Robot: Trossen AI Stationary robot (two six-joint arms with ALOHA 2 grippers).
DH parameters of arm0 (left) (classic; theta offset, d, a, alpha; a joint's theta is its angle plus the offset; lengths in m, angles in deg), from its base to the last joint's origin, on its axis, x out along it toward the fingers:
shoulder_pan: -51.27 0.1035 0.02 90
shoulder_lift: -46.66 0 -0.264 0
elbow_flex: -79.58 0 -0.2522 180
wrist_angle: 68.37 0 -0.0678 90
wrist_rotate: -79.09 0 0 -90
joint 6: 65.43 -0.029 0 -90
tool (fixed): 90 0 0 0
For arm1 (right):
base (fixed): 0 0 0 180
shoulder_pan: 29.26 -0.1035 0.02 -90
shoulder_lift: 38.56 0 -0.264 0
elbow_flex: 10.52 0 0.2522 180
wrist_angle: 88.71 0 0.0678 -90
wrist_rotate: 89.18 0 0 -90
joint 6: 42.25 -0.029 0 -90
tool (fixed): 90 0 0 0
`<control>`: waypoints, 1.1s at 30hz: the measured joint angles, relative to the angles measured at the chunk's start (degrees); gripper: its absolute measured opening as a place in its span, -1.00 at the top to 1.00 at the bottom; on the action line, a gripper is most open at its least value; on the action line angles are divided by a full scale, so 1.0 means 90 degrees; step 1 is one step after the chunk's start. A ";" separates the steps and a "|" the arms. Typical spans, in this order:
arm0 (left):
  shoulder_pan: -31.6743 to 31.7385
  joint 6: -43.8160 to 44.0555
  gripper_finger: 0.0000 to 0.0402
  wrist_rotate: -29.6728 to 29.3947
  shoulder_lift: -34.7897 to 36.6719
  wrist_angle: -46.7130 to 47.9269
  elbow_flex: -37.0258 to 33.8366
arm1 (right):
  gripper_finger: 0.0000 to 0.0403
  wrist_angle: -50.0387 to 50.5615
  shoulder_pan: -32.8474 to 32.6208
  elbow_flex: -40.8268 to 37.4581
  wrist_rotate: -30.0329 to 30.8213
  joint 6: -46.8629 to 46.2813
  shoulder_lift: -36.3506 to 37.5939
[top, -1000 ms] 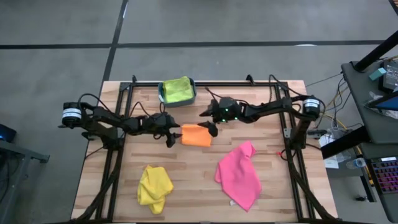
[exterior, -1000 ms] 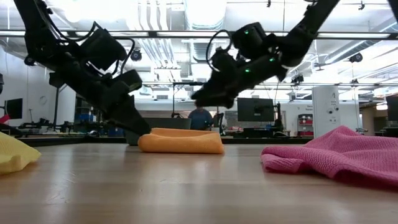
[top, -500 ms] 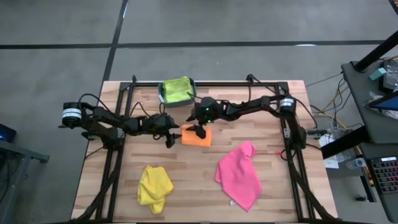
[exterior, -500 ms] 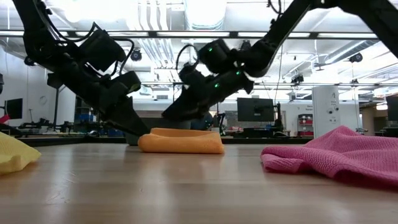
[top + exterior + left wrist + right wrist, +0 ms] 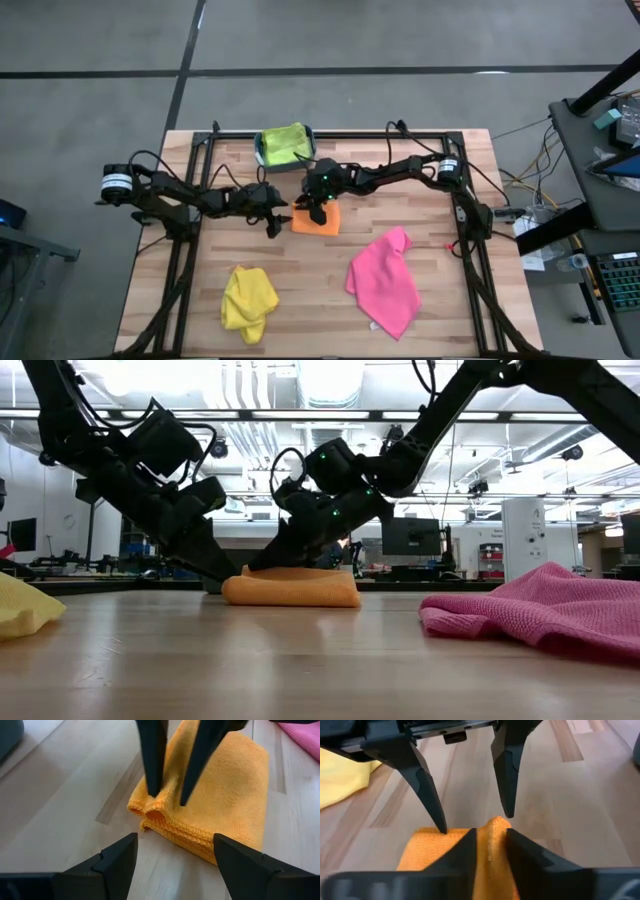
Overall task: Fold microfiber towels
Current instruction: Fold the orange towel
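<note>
the right claw [image 5: 316,213] pinches a ridge of the folded orange towel [image 5: 322,222] at mid-worktop [image 5: 430,290], while the left claw [image 5: 277,218], fingers spread wide, waits just beside it. likely next: turning it a little in place on the table and letting go.

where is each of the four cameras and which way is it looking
High view: overhead, facing straight down on the table, both arms, and the yellow towel and pink towel.
Low view: at tabletop height, facing level across to the room; both arms reach down to the orange towel.
Left wrist view: on the left arm, its open left gripper facing the towel.
Right wrist view: on the right arm, the right gripper pinching a towel fold.
All four views share the orange towel; each wrist view shows the other arm's fingers.
</note>
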 joint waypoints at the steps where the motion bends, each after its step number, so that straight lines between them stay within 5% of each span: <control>1: 0.0000 0.0000 -0.21 0.0000 0.0000 -0.0002 0.0000 | 0.72 0.0014 0.0000 -0.0007 0.0002 0.0004 0.0000; 5: 0.0000 -0.0017 -0.21 0.0002 0.0000 -0.0002 0.0000 | 0.93 0.0058 0.0000 -0.0011 0.0002 0.0024 0.0025; 12: 0.0000 -0.0019 -0.21 0.0051 -0.0002 0.0000 0.0000 | 0.96 0.0402 0.0000 -0.0011 0.0083 0.0261 0.0436; 33: 0.0000 -0.0029 -0.21 0.0078 -0.0002 0.0002 -0.0001 | 0.96 0.1098 0.0000 -0.0116 0.1889 0.0980 0.0344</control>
